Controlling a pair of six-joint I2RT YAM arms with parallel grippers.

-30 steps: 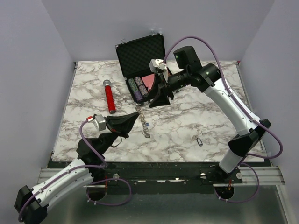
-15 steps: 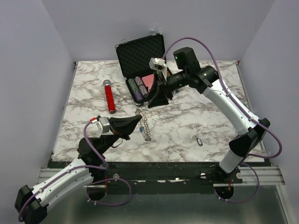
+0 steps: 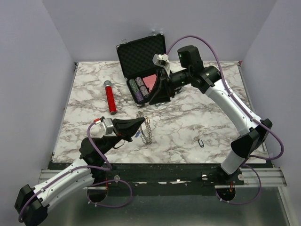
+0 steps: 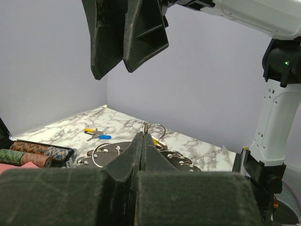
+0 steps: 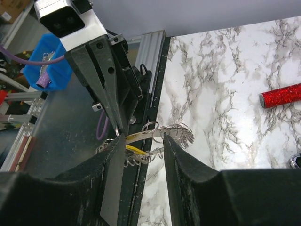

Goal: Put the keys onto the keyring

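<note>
The keyring (image 3: 146, 128) is a silver ring fringed with small rings, near the table's front middle. My left gripper (image 3: 139, 122) is shut on a small ring at its near edge. The left wrist view shows that ring pinched at the tips of the left gripper (image 4: 144, 135), with a yellow tag beside it and the keyring (image 4: 110, 151) beyond. My right gripper (image 3: 156, 95) is open and empty above it. In the right wrist view the keyring (image 5: 157, 133) and a yellow tag (image 5: 135, 149) show between the fingers of the right gripper (image 5: 143, 139). Yellow- and blue-tagged keys (image 4: 95, 134) lie on the table. A dark-tagged key (image 3: 201, 142) lies at the front right.
An open black case (image 3: 141, 55) with poker chips (image 3: 139, 88) stands at the back middle. A red glitter tube (image 3: 110, 97) lies at the left and shows in the right wrist view (image 5: 282, 95). The table's front edge and metal rail (image 5: 148, 56) are close to the keyring.
My left gripper has moved a little right and forward, still shut at the keyring's edge. My right gripper has moved slightly back toward the case, still open.
</note>
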